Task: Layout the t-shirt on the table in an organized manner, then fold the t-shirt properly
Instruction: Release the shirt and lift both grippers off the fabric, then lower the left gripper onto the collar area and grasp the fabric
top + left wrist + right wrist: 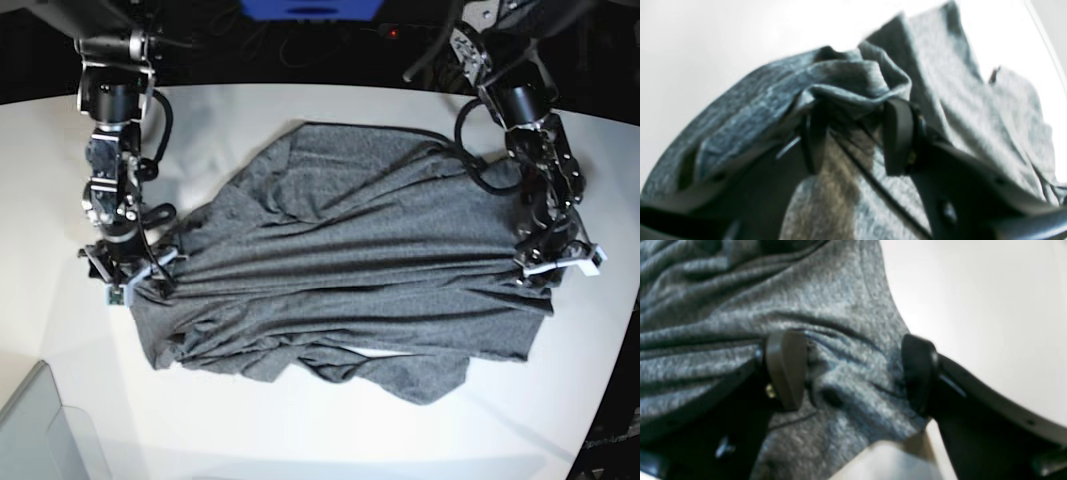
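Observation:
The dark grey t-shirt [350, 260] lies spread across the white table [300, 430], with long creases running from side to side. My left gripper [548, 262] stands at the shirt's right edge in the base view. In the left wrist view its fingers [898, 133] straddle a bunched fold of the t-shirt [957, 110], and the left gripper [857, 110] is part open. My right gripper [125, 270] is at the shirt's left edge. In the right wrist view, the right gripper [853, 366] is open, its fingers [786, 366] wide apart over the t-shirt [740, 306] near the hem.
A translucent grey bin corner [40, 430] sits at the front left of the table. The table's curved edge [610, 380] runs close to the shirt on the right. Dark equipment and cables lie behind the far edge. Bare white table [990, 306] shows beside the right gripper.

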